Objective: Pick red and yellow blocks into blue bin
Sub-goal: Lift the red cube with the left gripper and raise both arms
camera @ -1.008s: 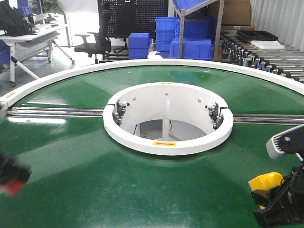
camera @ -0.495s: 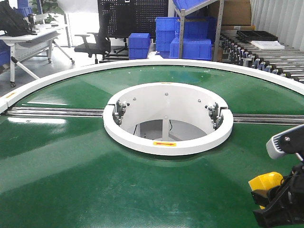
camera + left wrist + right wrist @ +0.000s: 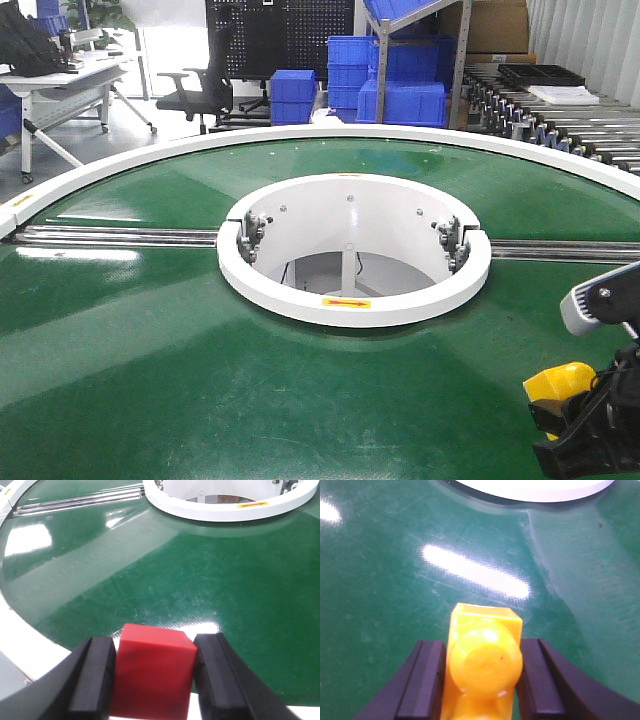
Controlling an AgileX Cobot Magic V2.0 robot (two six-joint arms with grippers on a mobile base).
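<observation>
the left gripper (image 3: 155,645), a red blur at the front view's lower left edge a second ago, has gone out of that view; the right arm has not shifted. the left gripper is clenched on the red cube (image 3: 152,675), over the green turntable (image 3: 225,580) near its white outer rim (image 3: 25,645). the right gripper (image 3: 481,650) clasps the yellow brick (image 3: 485,665) between its black pads (image 3: 427,680), a round stud facing the wrist camera; whether the brick touches the surface i cannot tell
</observation>
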